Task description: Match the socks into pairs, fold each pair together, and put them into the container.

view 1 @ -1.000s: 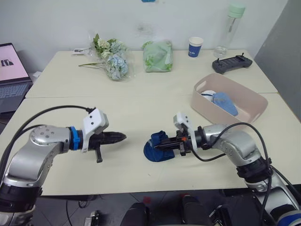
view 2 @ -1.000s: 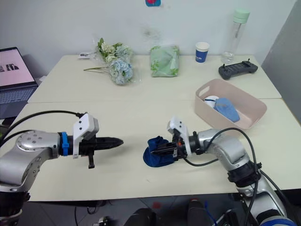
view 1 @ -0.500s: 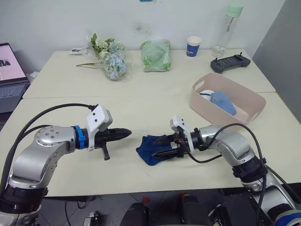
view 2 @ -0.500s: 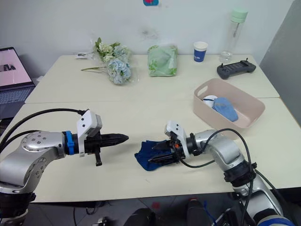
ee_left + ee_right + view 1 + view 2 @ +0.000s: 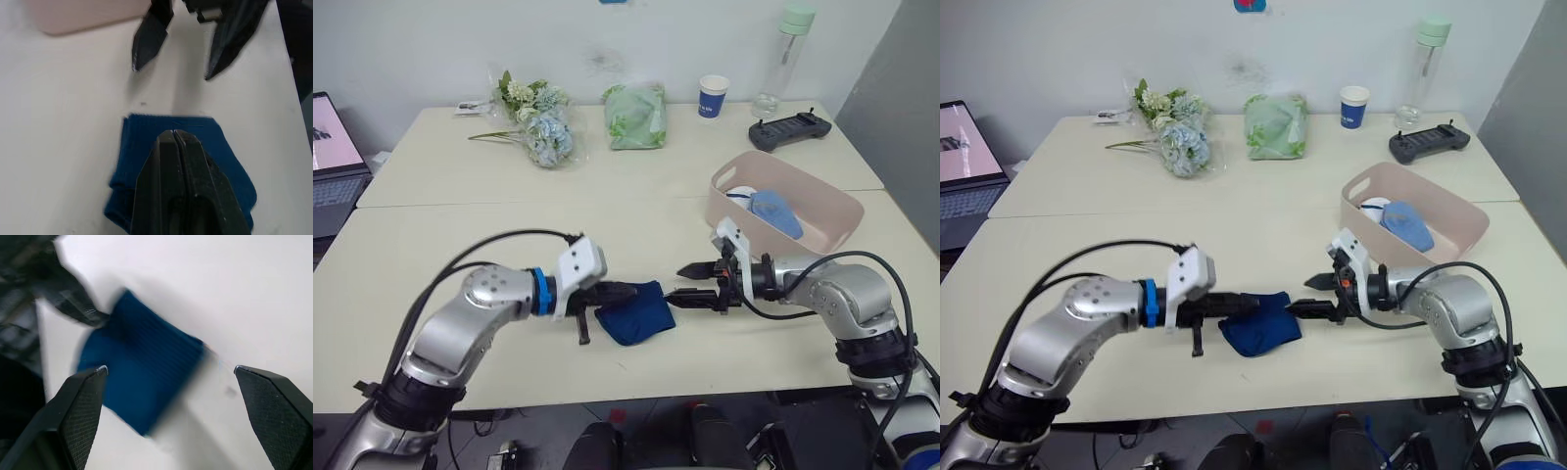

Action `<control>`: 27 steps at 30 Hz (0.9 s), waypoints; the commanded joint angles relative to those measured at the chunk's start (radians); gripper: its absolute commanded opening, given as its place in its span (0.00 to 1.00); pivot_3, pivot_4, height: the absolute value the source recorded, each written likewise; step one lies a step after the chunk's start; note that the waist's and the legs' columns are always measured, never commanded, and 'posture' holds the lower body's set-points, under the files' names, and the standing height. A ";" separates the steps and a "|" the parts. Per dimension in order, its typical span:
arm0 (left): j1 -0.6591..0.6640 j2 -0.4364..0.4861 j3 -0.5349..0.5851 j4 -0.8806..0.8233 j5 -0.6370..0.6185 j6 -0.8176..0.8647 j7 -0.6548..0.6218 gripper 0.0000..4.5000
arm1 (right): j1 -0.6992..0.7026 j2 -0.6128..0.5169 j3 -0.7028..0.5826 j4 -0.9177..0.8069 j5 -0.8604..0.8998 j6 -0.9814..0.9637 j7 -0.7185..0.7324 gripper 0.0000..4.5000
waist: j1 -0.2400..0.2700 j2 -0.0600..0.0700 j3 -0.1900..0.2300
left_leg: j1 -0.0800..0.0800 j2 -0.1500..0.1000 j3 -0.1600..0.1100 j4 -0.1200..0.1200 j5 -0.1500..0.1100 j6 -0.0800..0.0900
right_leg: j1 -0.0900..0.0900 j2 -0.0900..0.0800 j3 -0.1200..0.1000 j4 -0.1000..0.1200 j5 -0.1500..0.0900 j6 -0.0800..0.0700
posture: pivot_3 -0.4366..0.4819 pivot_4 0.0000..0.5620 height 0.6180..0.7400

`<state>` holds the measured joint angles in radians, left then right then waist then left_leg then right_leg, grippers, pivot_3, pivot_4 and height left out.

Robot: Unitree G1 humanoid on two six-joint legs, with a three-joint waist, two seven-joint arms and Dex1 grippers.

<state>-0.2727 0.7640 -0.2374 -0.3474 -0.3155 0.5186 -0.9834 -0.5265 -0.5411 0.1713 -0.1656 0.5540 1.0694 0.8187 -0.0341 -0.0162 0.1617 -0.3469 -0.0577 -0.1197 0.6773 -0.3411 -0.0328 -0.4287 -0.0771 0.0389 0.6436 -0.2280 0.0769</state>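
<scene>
Near the table's front edge, our left gripper (image 5: 625,291), fingers together, should press the navy pair (image 5: 636,313) flat; right gripper (image 5: 692,284) gapes wide.

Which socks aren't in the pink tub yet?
The dark navy socks, folded on the table between the two grippers. The light blue sock and the white one already lie inside the pink tub.

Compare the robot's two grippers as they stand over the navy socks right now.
The left gripper is shut, its tips hovering just above the folded navy socks; the right gripper is wide open, just clear of the socks' edge. Both hang low over the table and point at each other.
</scene>
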 commanded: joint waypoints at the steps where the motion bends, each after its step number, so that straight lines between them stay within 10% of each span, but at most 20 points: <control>1: 0.038 0.046 -0.052 0.096 0.138 -0.144 -0.008 0.00 | -0.004 0.024 -0.020 -0.018 0.018 0.049 -0.043 0.99 | 0.002 0.000 0.000 | 0.000 0.000 0.000 0.000 0.000 0.000 | 0.000 0.000 0.000 0.000 0.000 0.000 | 0.48 0.27 1.00; 24: 0.126 -0.003 -0.014 0.152 0.178 -0.229 0.000 0.00 | -0.069 0.329 -0.003 0.174 0.084 0.258 -0.116 0.99 | 0.003 0.004 -0.004 | 0.003 0.000 -0.002 0.000 0.000 0.001 | 0.004 0.000 -0.002 0.000 0.000 0.000 | 0.48 0.27 1.00; 27: 0.154 -0.004 -0.012 0.134 0.182 -0.233 0.003 0.00 | -0.073 0.361 -0.007 0.218 0.068 0.243 -0.129 0.86 | 0.001 0.004 -0.004 | 0.003 0.000 -0.002 0.000 0.000 0.001 | 0.004 0.000 -0.001 0.000 0.000 0.000 | 0.48 0.27 1.00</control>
<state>-0.1487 0.7550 -0.2284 -0.2280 -0.1586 0.2654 -0.9847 -0.5964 -0.1934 0.1551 0.0390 0.6141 1.3148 0.6905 -0.0335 -0.0118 0.1574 -0.3436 -0.0572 -0.1220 0.6772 -0.3414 -0.0321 -0.4250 -0.0766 0.0374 0.6438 -0.2280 0.0770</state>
